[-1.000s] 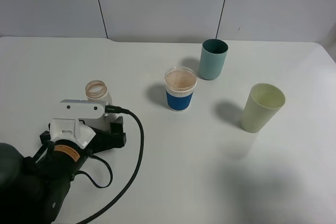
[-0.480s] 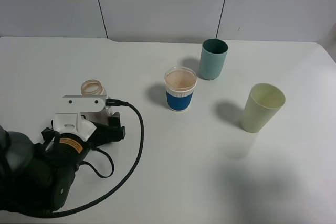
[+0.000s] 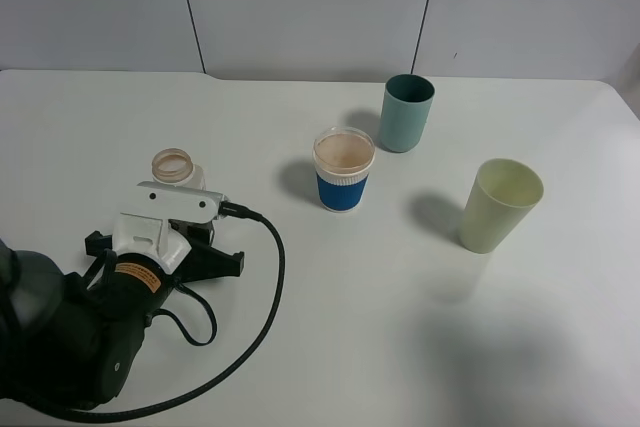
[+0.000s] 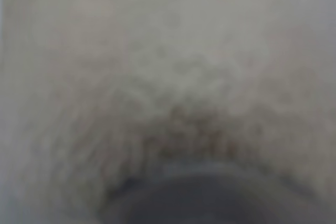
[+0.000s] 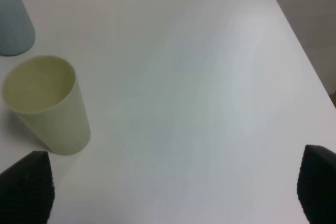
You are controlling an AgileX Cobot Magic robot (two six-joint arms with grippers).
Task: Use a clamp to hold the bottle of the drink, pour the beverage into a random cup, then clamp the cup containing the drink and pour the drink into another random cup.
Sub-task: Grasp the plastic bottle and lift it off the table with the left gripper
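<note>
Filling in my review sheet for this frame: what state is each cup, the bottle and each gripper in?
Clear plastic bottle with tan rim: upright, uncapped, partly hidden by the left arm.
White paper cup with blue sleeve: upright, holds pinkish drink.
Teal plastic cup: upright, contents not visible.
Pale green plastic cup: upright, looks empty.
Left gripper: at the bottle, jaws hidden.
Right gripper: open, holding nothing.
</note>
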